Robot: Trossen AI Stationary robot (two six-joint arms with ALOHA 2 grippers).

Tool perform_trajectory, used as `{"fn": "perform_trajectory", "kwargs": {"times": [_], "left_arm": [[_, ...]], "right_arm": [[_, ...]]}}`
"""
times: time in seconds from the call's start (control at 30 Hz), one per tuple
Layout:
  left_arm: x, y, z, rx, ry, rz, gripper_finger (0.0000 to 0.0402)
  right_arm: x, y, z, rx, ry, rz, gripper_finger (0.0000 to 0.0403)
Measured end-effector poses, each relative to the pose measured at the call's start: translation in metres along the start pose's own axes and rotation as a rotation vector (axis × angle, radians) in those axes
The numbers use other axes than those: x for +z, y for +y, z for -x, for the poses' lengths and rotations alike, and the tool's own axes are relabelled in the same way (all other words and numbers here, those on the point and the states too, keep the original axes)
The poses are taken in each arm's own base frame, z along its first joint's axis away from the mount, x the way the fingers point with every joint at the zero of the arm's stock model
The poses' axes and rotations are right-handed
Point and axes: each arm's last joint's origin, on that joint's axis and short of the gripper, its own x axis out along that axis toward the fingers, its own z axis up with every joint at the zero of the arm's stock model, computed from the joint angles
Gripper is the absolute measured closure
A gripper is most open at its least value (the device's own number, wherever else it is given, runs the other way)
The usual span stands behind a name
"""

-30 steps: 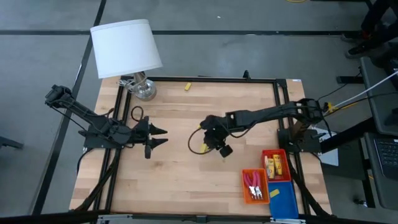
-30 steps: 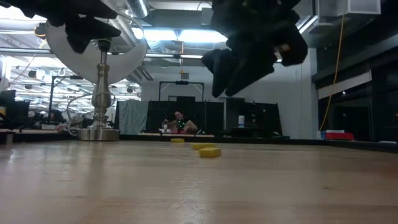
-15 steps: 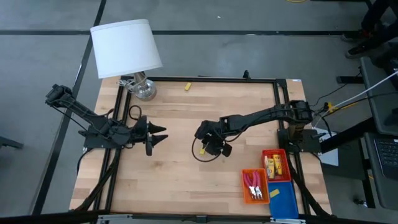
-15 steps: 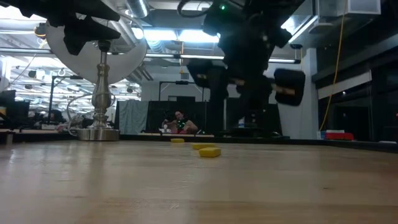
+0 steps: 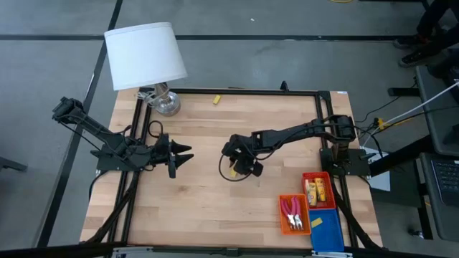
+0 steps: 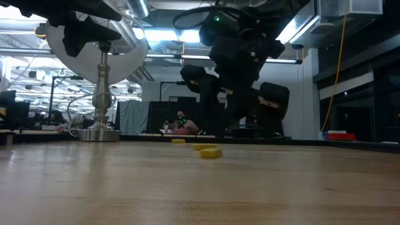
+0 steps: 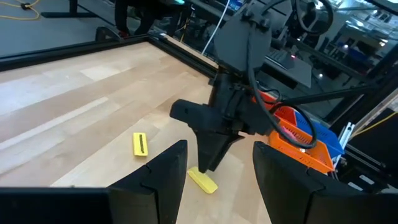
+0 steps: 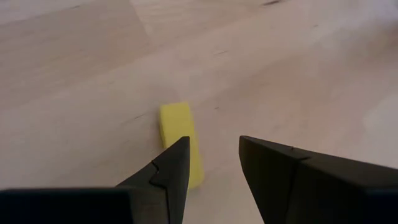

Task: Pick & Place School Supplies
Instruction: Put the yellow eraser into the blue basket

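Observation:
A small yellow block (image 8: 177,134) lies flat on the wooden table near its middle (image 5: 233,173). My right gripper (image 8: 213,142) hangs open just above it, pointing steeply down, with the block ahead of one finger and partly behind it. Close by, a flat yellow pack with dark marks (image 7: 140,144) also lies on the table; the right arm hides it in the high view. Another yellow item (image 5: 216,99) rests at the far edge. My left gripper (image 5: 186,155) waits open over the table's left part, pointing level at the right gripper.
A white-shaded lamp (image 5: 145,56) stands at the far left corner. At the near right stand a red tray (image 5: 328,179) with yellow packs, an orange tray (image 5: 282,203) with red-handled tools and a blue tray (image 5: 330,236) with a yellow block. Bare wood lies between the arms.
My right gripper has come down and gone a little toward the table's left edge, to just over the yellow block, and has rolled about its own axis. Its fingers stay apart. The block has not moved.

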Motion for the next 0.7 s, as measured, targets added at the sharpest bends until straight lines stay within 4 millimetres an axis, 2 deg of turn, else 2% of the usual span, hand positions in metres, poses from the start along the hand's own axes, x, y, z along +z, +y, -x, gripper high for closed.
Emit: {"fn": "perform_trajectory", "kwargs": {"times": [0.2, 0.47, 0.7], "left_arm": [[0.0, 0.0, 0.0, -0.001, 0.001, 0.0, 0.0222], [0.0, -0.001, 0.0, -0.042, 0.028, 0.005, 0.0222], [-0.001, -0.002, 0.0, -0.066, 0.048, 0.018, 0.0222]], "right_arm": [[0.001, 0.002, -0.001, 0.024, -0.023, -0.008, 0.0261], [-0.009, 0.006, -0.025, 0.043, 0.014, -0.037, 0.0261], [-0.01, 0.004, -0.028, 0.015, 0.025, -0.031, 0.0261]]}}
